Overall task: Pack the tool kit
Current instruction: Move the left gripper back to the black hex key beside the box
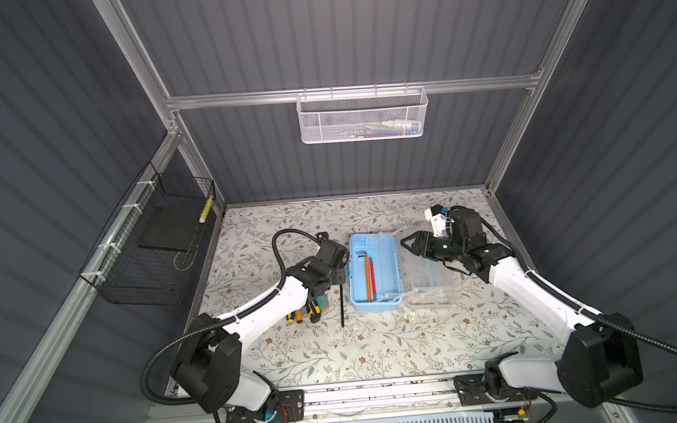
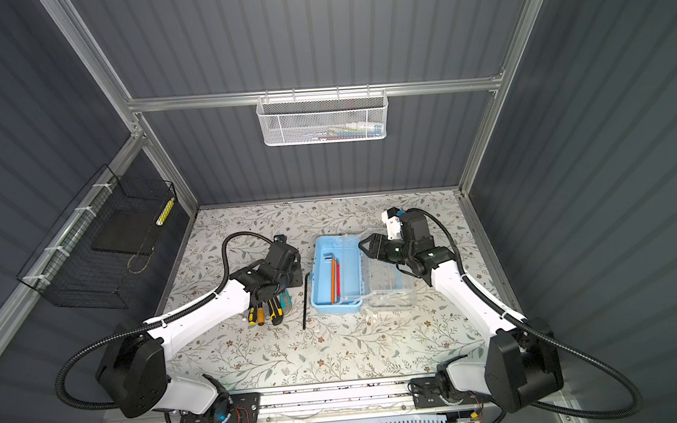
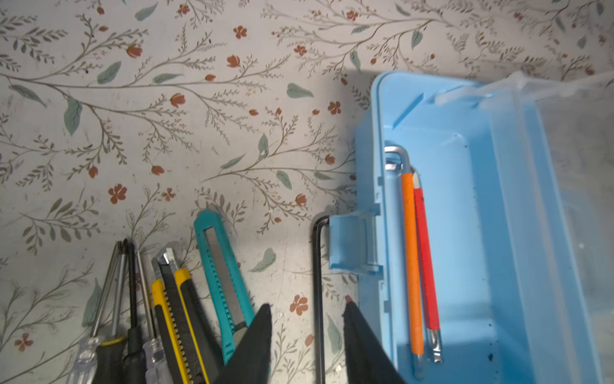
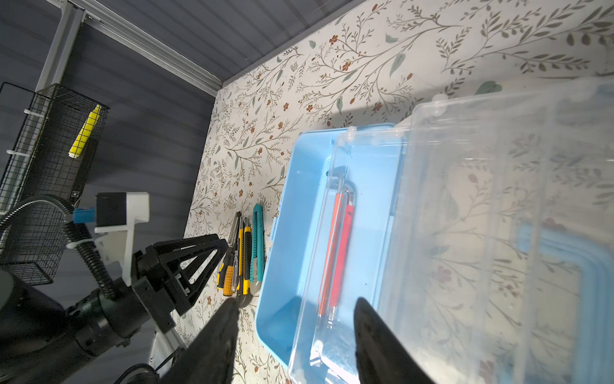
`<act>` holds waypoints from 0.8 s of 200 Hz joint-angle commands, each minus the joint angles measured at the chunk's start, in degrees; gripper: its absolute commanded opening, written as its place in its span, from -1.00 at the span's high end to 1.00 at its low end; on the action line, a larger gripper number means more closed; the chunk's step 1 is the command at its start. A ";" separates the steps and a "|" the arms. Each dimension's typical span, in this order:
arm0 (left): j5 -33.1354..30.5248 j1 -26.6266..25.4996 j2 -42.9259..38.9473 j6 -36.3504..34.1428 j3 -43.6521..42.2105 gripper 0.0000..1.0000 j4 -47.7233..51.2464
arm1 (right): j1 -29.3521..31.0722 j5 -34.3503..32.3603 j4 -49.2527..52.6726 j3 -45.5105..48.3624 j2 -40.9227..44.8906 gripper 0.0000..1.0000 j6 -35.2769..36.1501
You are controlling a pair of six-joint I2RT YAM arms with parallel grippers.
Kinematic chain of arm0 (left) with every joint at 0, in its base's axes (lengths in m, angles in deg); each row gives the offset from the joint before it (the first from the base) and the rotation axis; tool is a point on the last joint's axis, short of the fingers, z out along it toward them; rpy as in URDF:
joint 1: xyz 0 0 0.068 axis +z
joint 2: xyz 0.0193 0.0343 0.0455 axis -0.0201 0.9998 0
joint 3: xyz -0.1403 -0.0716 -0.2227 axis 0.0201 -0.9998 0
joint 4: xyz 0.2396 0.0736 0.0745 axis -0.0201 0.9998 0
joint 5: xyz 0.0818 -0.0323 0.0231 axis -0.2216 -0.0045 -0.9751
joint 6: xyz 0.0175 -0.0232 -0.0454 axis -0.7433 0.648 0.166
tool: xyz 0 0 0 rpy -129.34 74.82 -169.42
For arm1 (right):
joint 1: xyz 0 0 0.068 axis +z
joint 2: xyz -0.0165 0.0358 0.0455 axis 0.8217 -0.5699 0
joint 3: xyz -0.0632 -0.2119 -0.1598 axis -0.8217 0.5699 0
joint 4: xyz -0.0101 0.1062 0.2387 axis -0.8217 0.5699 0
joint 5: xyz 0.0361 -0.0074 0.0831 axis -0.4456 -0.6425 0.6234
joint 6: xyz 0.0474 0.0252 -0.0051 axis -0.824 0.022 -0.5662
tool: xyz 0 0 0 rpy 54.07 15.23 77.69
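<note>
A: Enclosure: grey ribbed walls (image 1: 338,39), floral tabletop (image 1: 377,339). Containers?

B: Item one: light-blue box (image 1: 375,305), mid-tabletop, clear lid (image 1: 430,283) lying open to its right. Contents: silver hex key (image 1: 360,255), orange-sleeved tool (image 3: 412,266), red-sleeved tool (image 3: 427,266), side by side along its left wall.

A: Loose stock?

B: Black hex key (image 1: 342,305) just left of the box. Further left, bunched: screwdrivers (image 3: 113,299), yellow-black knife (image 3: 176,316), teal knife (image 3: 222,276).

A: Wall baskets?

B: White mesh basket (image 1: 363,118), back rail, contents unclear. Black wire basket (image 1: 157,239), left wall, yellow item (image 1: 206,210) inside.

A: Jaws?

B: Left gripper (image 3: 306,302): parted, black hex key showing between them, ungrasped. Right gripper (image 4: 296,300): parted above the lid's hinge edge, grasping nothing.
</note>
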State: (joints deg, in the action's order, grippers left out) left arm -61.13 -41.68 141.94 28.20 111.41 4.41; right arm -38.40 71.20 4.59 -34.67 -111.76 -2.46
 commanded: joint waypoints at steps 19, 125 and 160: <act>2.17 -0.25 2.57 0.21 -1.97 0.28 -2.56 | -0.08 -0.95 1.39 -1.73 -0.50 -0.13 0.35; 7.76 -0.24 11.92 1.85 -3.50 0.43 -8.17 | -0.08 -0.70 0.12 -0.76 -2.09 -0.13 -0.10; 7.84 -0.24 14.50 1.86 -3.41 0.46 -8.68 | -0.07 -0.52 -0.07 -0.82 -2.51 -0.12 -0.09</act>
State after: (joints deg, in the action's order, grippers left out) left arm -54.03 -41.68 154.60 29.34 108.68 -3.68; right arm -38.40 70.41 4.89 -35.00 -113.77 -2.48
